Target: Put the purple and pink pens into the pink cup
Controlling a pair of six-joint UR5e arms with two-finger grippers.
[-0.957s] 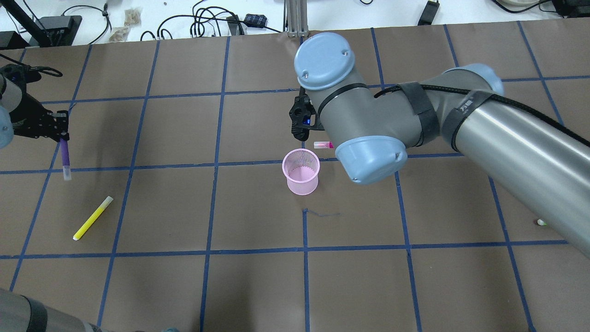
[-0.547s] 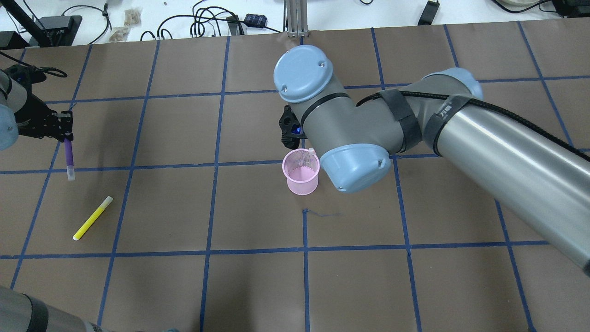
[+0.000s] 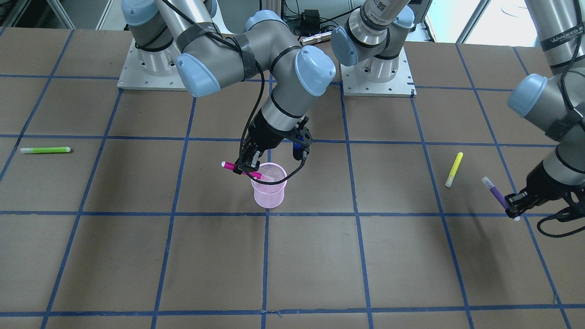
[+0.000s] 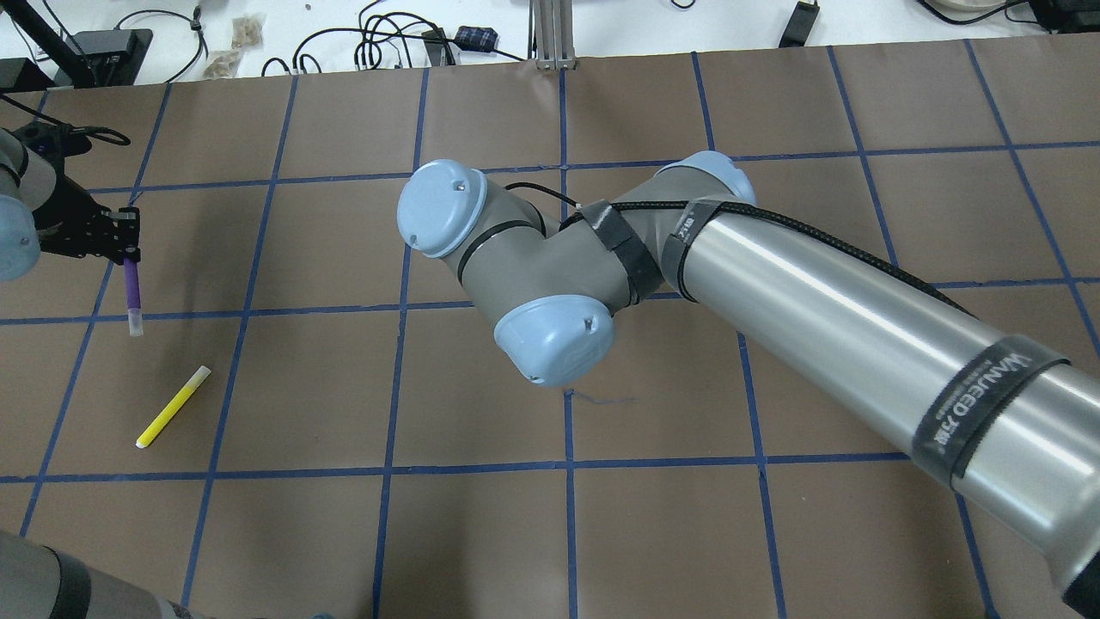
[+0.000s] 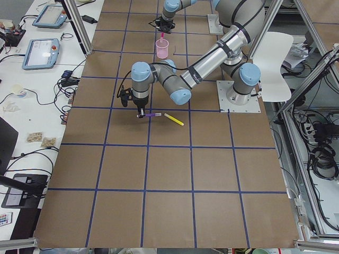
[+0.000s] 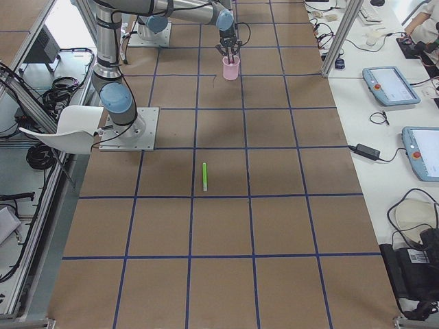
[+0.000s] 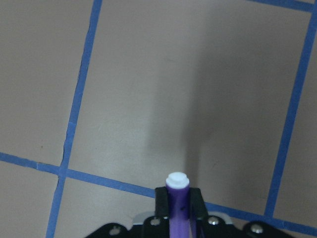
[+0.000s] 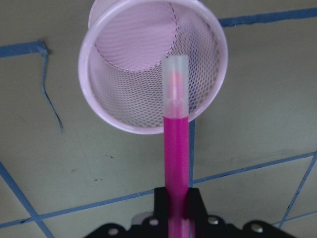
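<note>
The pink mesh cup [image 3: 269,192] stands upright mid-table. My right gripper [image 3: 244,167] is shut on the pink pen [image 3: 231,165] and holds it tilted just above the cup's rim. In the right wrist view the pink pen [image 8: 176,139] points its clear cap over the mouth of the cup [image 8: 124,99]. My right arm hides the cup in the overhead view. My left gripper [image 4: 125,249] is shut on the purple pen [image 4: 131,297], held above the table far to the cup's left. The purple pen also shows in the left wrist view [image 7: 177,201].
A yellow pen [image 4: 174,406] lies on the table below my left gripper in the overhead view. A green pen [image 3: 45,150] lies far out on my right side. Cables and boxes sit beyond the table's far edge [image 4: 387,43].
My right arm has swung left with the pink pen, bringing it over the cup, which the arm now covers in the overhead view. My left gripper with the purple pen has barely shifted.
</note>
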